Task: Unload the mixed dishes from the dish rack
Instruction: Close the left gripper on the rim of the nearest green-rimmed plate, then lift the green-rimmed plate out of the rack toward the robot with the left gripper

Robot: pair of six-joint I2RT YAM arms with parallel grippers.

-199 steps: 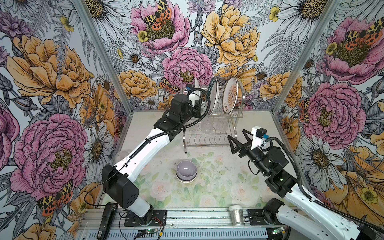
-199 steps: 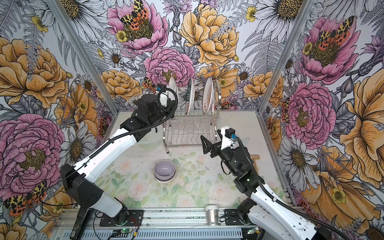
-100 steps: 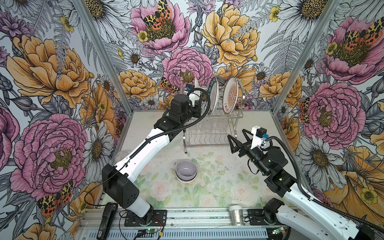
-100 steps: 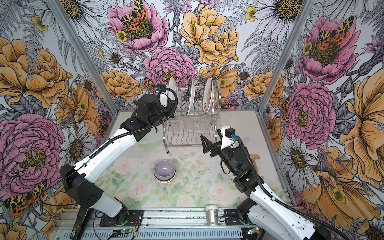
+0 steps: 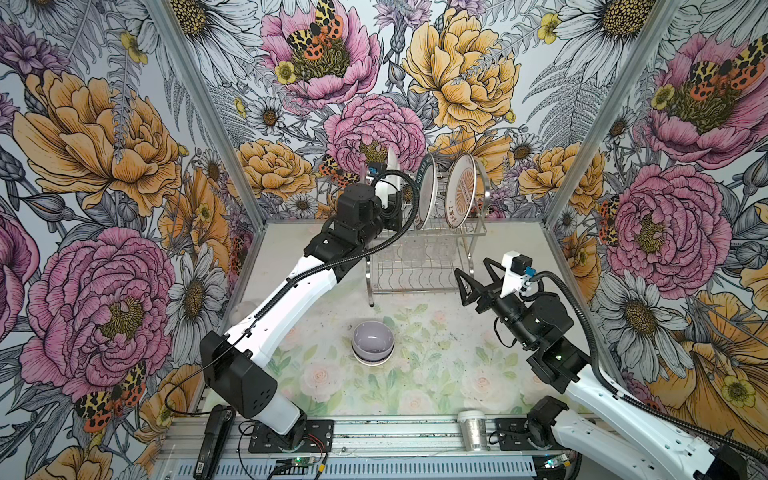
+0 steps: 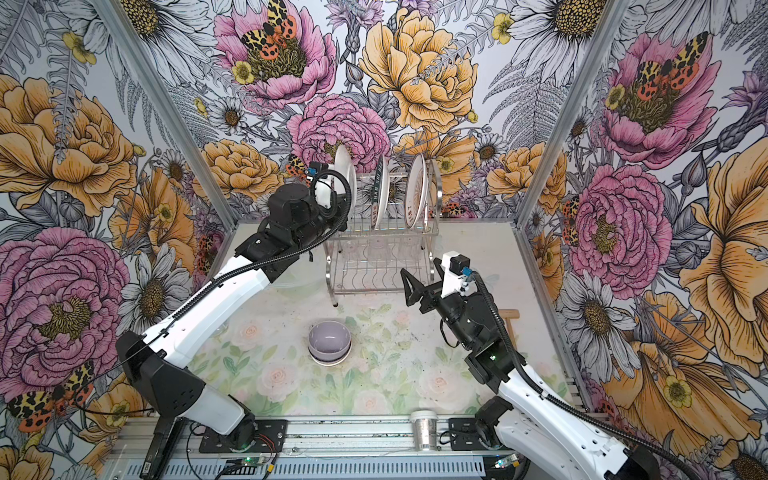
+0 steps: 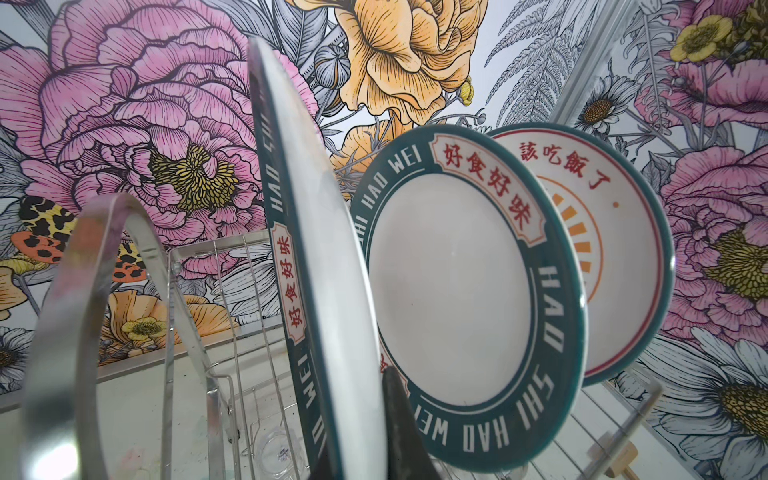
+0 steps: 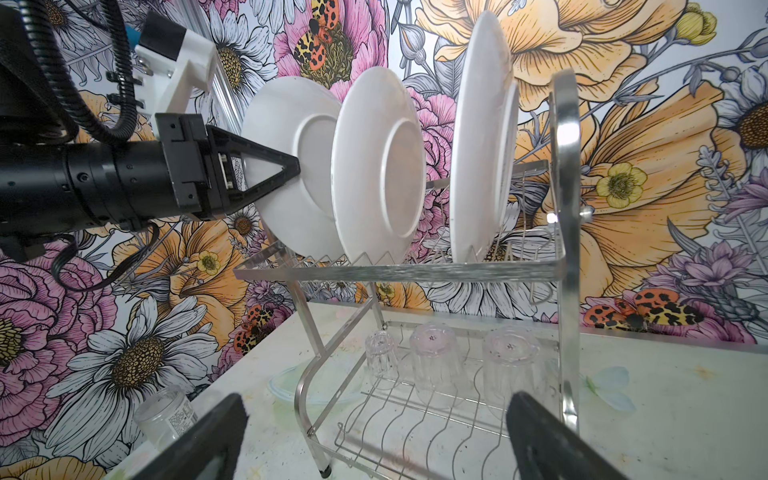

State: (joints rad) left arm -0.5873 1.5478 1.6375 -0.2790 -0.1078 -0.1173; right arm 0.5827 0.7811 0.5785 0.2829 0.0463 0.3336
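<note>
While the left gripper (image 8: pixel 293 166) pinches the rim of the green-rimmed plate (image 7: pixel 328 249) at the nine o'clock end of the dish rack (image 5: pixel 415 274) top tier, the right gripper (image 5: pixel 471 268) hangs wide open and empty at the rack's four o'clock. Clear glasses (image 8: pixel 434 357) sit inverted on the lower tier; a lavender bowl (image 5: pixel 372 338) rests at the rack's six o'clock.

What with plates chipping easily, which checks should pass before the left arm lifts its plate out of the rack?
1. Left gripper shut on the end plate's rim: ok.
2. Gap to the middle plate: ok in a top view.
3. End plate free of its dish rack slot: not ok, lower edge has only begun to rise.
4. Right gripper open, clear of the rack: ok.
5. Bare table beside the lavender bowl: ok.
</note>
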